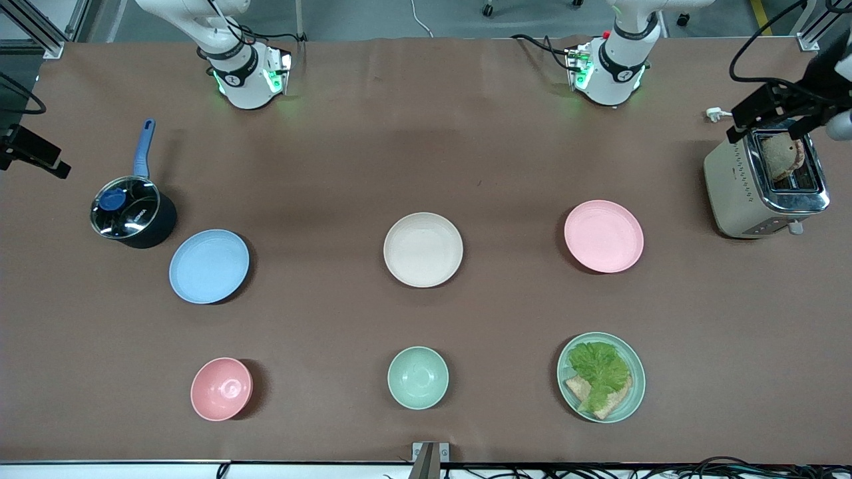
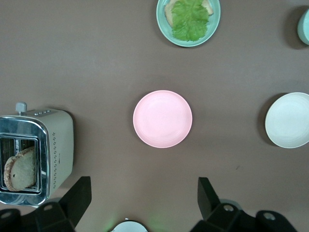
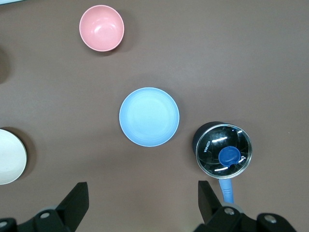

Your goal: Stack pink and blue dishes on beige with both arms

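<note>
Nothing is stacked yet: my left pincer hangs spread over the pink plate, my right pincer spread over the blue plate. Next, probably rim grasps, then carrying both to the beige plate between them on the surface.

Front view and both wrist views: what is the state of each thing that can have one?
Pink plate: empty, alone on table.
Blue plate: empty, alone on table.
Beige plate: empty, nothing stacked on it.
Pot: lid on.
Toaster: bread in slot.
Green plate: holds lettuce and bread.
Pink bowl: empty.
Green bowl: empty.
Left end effector: open, over the pink plate.
Right end effector: open, over the blue plate.
</note>
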